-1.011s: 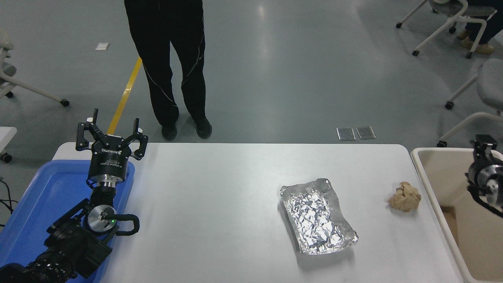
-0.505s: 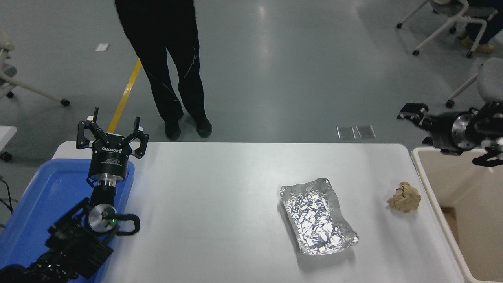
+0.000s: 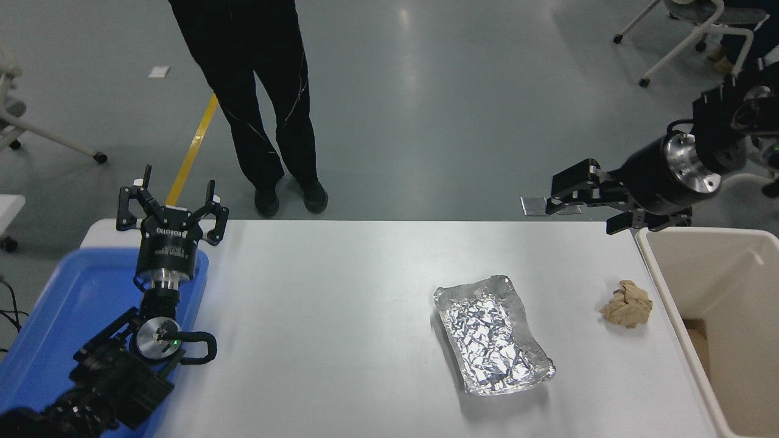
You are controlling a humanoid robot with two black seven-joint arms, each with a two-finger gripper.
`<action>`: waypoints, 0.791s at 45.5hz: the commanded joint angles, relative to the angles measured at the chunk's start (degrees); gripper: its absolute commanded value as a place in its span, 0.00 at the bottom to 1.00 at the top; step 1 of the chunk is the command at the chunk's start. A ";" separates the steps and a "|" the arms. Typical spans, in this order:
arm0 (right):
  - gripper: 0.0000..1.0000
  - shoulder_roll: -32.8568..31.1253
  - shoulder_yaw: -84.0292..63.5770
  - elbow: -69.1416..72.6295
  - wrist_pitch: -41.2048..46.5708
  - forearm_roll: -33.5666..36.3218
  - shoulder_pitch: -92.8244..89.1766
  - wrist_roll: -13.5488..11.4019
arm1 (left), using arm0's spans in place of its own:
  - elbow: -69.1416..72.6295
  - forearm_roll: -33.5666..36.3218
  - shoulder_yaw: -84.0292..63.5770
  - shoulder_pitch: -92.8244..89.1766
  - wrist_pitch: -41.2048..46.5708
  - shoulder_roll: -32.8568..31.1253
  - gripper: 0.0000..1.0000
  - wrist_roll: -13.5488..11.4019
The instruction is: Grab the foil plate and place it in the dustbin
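Note:
The foil plate [image 3: 493, 334] lies flat on the white table [image 3: 341, 328], right of centre, shiny and crinkled. The beige dustbin [image 3: 664, 286] stands at the table's right edge. My right gripper [image 3: 579, 214] is open and empty, held in the air above the table's far right corner, up and to the right of the plate and apart from it. My left gripper [image 3: 173, 204] is open and empty, parked at the lower left over the blue tray [image 3: 55, 316].
A small crumpled brown paper ball [image 3: 627, 304] lies between the plate and the dustbin. A person in black [image 3: 255, 91] stands at the far side, left of centre. Office chairs [image 3: 694, 24] stand on the floor at the upper right.
My right arm has risen out of the dustbin and swung left, its gripper now over the table's far right corner. The person has shifted slightly. The plate and left arm have not moved.

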 commanded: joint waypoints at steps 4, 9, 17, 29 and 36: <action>1.00 8.25 -0.92 5.22 5.35 1.95 8.31 -0.19 | 0.00 0.00 0.00 0.03 0.05 0.00 0.99 0.00; 1.00 9.13 -0.65 5.14 5.35 1.95 8.23 -0.19 | 0.00 0.00 0.00 0.03 0.05 0.00 0.99 0.00; 1.00 10.19 -0.74 4.08 3.61 1.60 5.51 -0.19 | 0.00 0.00 0.00 0.03 0.05 0.00 0.99 0.00; 1.00 11.77 -0.83 -2.50 -6.77 1.60 -6.08 0.33 | 0.00 0.00 0.00 0.03 0.05 0.00 0.99 0.00; 1.00 10.90 -0.74 -6.72 -11.25 0.98 -15.49 1.12 | 0.00 0.00 0.00 0.03 0.05 0.00 0.99 0.00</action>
